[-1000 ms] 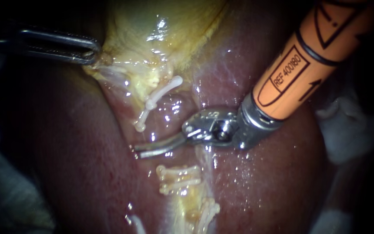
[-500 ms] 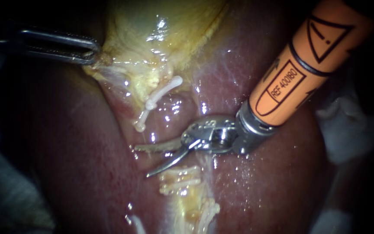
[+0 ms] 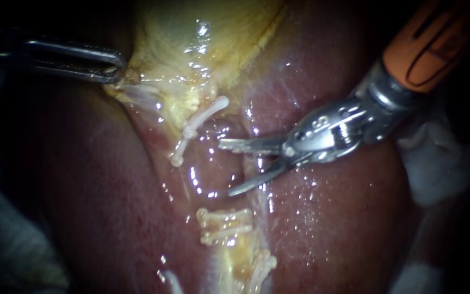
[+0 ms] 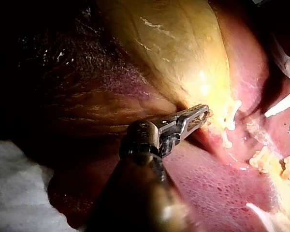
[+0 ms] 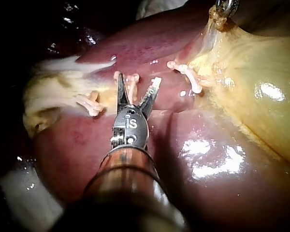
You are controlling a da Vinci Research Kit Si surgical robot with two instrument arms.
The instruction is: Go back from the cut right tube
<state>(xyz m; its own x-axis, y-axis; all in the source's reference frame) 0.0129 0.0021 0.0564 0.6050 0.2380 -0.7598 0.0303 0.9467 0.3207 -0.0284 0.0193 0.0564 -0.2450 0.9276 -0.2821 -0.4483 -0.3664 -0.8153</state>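
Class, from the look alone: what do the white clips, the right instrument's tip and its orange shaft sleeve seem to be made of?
White clips: probably plastic, matt, smooth, with moulded knobbed ends.
Right instrument, at its tip: metal, polished silver-grey with bright glints.
Orange sleeve: likely a plastic coating, satin, with printed black lines.

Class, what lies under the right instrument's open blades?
Bare wet liver lies under the right instrument; nothing sits between its blades. Tissue directly beneath its joint is hidden.
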